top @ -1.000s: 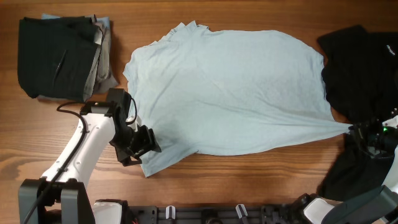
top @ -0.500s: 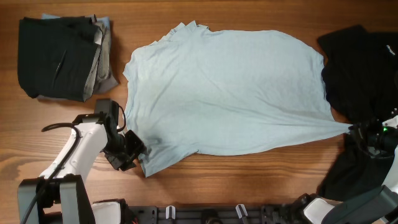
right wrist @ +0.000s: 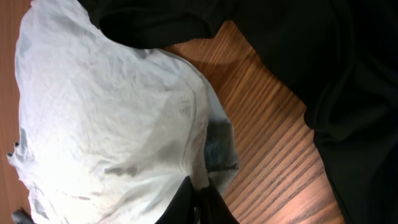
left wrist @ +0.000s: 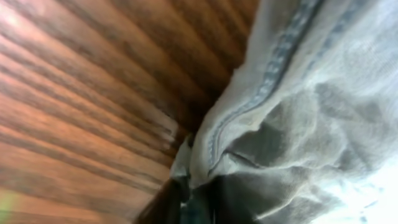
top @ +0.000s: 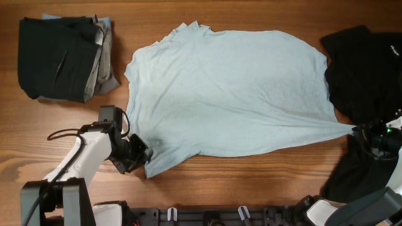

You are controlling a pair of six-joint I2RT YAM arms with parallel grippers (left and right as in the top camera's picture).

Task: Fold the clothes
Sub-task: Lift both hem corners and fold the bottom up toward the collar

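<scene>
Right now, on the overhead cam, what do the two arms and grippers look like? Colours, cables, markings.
Left arm: white rounded links with black joints, and a thin black cable looping off its side. Left gripper: black and blocky. Right gripper: also black, with a small green light beside it. Right arm: mostly out of frame, only a grey-white link shows. No markings are readable.

Pale blue shirt (top: pixel 232 88), black shirt (top: pixel 367 69), wood-grain table (top: pixel 251 182)

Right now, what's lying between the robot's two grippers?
The large light-blue cotton T-shirt, spread on the brown wooden table, fills the stretch from left gripper to right gripper, as the overhead view shows.
</scene>
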